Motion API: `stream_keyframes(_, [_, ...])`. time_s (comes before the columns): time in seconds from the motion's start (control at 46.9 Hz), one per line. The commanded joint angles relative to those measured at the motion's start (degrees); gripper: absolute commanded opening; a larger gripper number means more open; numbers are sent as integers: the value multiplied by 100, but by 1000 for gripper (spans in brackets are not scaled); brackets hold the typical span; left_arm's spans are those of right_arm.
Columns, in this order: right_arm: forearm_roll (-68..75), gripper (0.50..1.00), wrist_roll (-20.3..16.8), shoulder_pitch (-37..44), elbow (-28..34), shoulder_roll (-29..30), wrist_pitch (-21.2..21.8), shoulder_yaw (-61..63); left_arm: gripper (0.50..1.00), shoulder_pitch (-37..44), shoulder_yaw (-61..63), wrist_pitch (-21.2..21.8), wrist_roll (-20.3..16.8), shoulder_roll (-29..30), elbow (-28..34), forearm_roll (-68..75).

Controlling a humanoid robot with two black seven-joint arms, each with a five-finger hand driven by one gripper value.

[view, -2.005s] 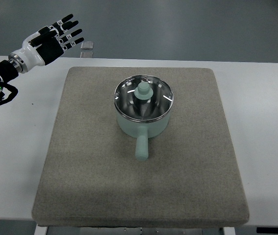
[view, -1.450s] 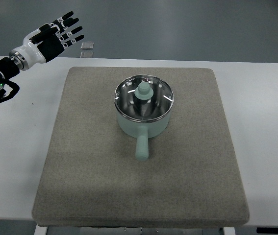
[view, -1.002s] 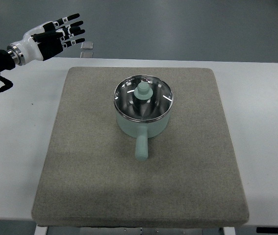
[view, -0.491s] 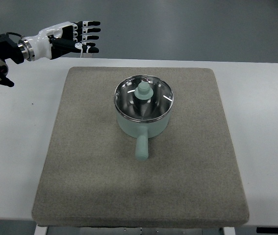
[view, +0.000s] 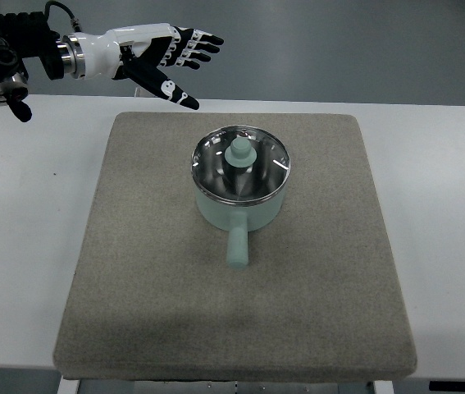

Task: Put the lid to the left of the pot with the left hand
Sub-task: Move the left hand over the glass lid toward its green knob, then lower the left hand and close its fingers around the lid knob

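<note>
A pale green pot [view: 240, 209] with a short handle pointing toward me sits in the middle of the grey mat [view: 142, 271]. Its shiny metal lid [view: 258, 172] with a pale green knob [view: 239, 151] rests on the pot. My left hand [view: 170, 61] reaches in from the upper left, above the table's far edge, up and to the left of the pot. Its fingers are spread, the thumb points down toward the mat, and it holds nothing. It touches neither lid nor pot.
The mat lies on a white table [view: 27, 222], with bare white strips to its left and right. The grey floor lies beyond the table's far edge.
My left hand has swept from the far left toward the right and turned over, its spread fingers now closer to the pot. Pot and lid have not moved.
</note>
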Motion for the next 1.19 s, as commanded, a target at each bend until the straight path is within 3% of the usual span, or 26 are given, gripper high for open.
stream_keyframes(0.0, [-2, 921, 0, 0, 0, 0, 1, 0, 996, -101, 0, 0, 1, -8, -180, 522])
stream_keyframes(0.555, [-2, 921, 0, 0, 0, 0, 1, 0, 994, -629, 659, 0, 1, -218, -1279, 2922])
stream_keyframes(0.896, [7, 921, 0, 0, 0, 0, 1, 0, 996, -532, 782, 0, 1, -746, -1341, 4055])
stream_keyframes(1.173, [6, 921, 0, 0, 0, 0, 1, 0, 988, -567, 782, 0, 1, -808, -1341, 4460])
